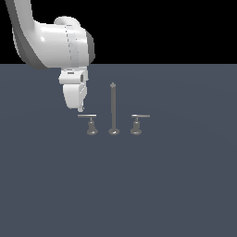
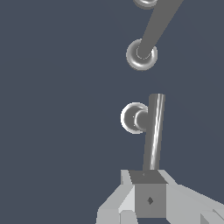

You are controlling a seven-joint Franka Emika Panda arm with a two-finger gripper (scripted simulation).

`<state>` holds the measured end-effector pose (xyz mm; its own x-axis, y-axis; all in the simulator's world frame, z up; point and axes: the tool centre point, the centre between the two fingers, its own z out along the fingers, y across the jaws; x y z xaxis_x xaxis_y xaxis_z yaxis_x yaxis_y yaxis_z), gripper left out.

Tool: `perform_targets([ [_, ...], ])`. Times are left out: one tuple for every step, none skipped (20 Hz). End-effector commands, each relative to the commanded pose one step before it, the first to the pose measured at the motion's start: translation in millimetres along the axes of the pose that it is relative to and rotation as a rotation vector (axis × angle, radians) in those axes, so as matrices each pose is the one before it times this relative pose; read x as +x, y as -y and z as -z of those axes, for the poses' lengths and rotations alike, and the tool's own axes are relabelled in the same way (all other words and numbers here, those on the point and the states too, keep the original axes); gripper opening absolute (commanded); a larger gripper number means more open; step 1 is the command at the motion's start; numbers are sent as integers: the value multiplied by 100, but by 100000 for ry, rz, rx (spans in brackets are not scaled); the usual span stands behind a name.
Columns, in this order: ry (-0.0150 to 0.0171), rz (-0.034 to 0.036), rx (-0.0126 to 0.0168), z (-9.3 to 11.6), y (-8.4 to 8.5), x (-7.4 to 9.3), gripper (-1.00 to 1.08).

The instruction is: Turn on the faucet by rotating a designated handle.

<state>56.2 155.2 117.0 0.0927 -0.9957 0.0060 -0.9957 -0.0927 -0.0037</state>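
Observation:
The grey faucet stands in a row in the exterior view: a tall thin spout rod with a short handle on each side. The designated handle is on the exterior view's left, its flat lever bar reaching leftward. My gripper hangs just above the bar's free end, touching or nearly so. From the wrist view, the lever bar runs from its round base down to my gripper, whose fingers look pressed together with nothing between them. The spout's foot lies beyond.
The mirror-image handle, with its bar pointing to the exterior view's right, stands on the other side of the spout. All three pieces sit on a flat dark blue-grey surface. The white arm comes in from the upper left.

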Motion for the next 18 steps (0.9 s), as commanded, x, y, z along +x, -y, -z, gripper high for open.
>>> perform_targets([
  [30,-3846,-79,-978,976,382,-100],
  [53,-1256,-57,-321,319,124,-100],
  [53,-1155,-52,-294,294,113,-100],
  [50,-1050,-47,-266,267,102,-100],
  [47,-935,-42,-236,239,91,-100],
  [43,-821,-36,-206,210,80,-100],
  [40,-702,-31,-176,180,67,-100],
  [38,-592,-26,-146,152,59,-100],
  [35,-472,-21,-115,123,44,-100],
  [34,-357,-16,-84,94,33,-100],
  [33,-247,-11,-54,67,25,-100],
  [32,-134,-7,-23,39,15,-100],
  [0,0,0,4,7,-12,-100],
  [58,78,2,41,-15,5,-100],
  [17,137,5,43,-30,-16,-100],
  [6,69,3,18,-15,-13,-100],
  [0,0,0,0,0,0,-100],
  [0,0,0,0,0,0,-100],
])
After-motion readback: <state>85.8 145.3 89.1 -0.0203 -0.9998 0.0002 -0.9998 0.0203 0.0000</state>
